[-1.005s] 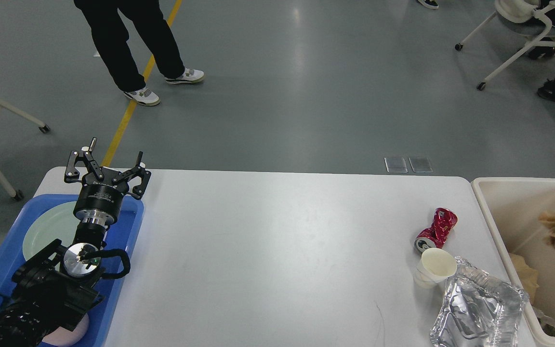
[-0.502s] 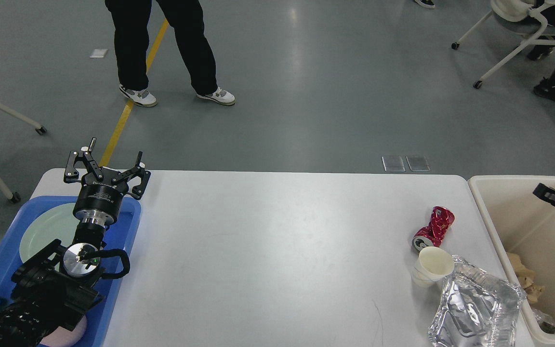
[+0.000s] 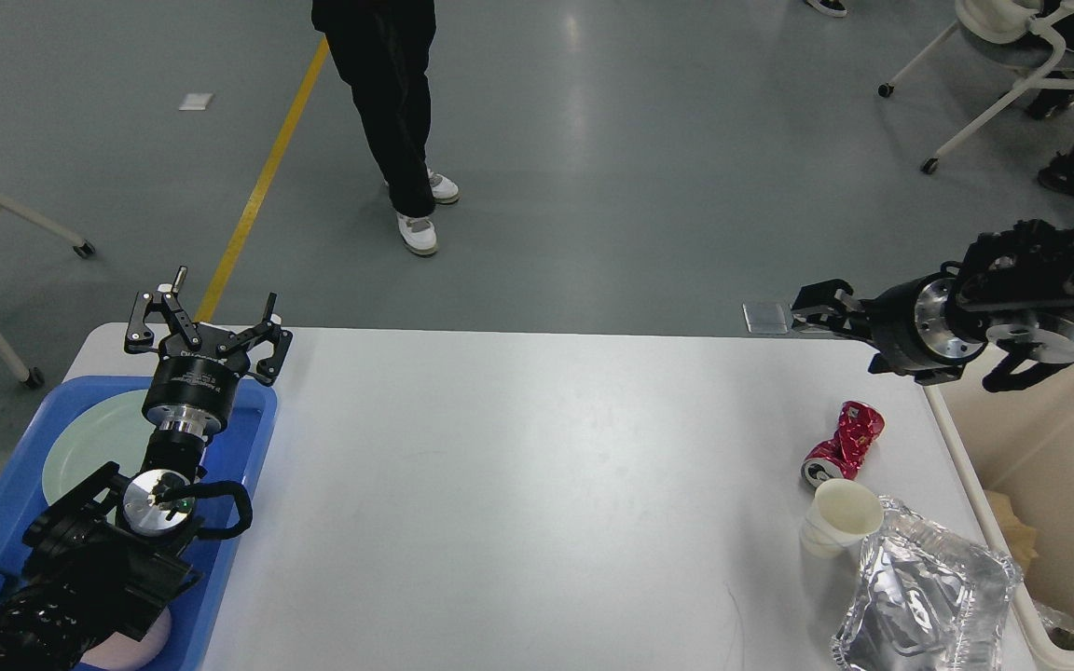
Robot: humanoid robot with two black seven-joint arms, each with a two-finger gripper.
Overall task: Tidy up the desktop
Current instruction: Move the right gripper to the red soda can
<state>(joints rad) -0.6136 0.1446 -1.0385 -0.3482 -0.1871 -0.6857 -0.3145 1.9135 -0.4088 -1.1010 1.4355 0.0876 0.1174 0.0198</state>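
Note:
The white desktop (image 3: 518, 485) fills the middle of the head view. On its right side lie a crushed red can (image 3: 843, 444), a white paper cup (image 3: 840, 517) standing upright, and a crumpled foil tray (image 3: 924, 596). My right gripper (image 3: 817, 309) hangs above the table's far right edge, behind and above the can. Its fingers look apart and hold nothing. My left gripper (image 3: 209, 321) is open and empty above the far edge of the blue tray (image 3: 253, 438).
The blue tray holds a pale green plate (image 3: 80, 447) and a pink item (image 3: 145, 643) near my left arm. A cream bin (image 3: 1050, 466) with brown paper scraps stands at the table's right end. A person (image 3: 397, 93) stands beyond the table; chairs stand at both sides.
My right arm has risen out of the cream bin and swung left, to above the table's far right edge. The person has walked to the right. My left arm has not moved.

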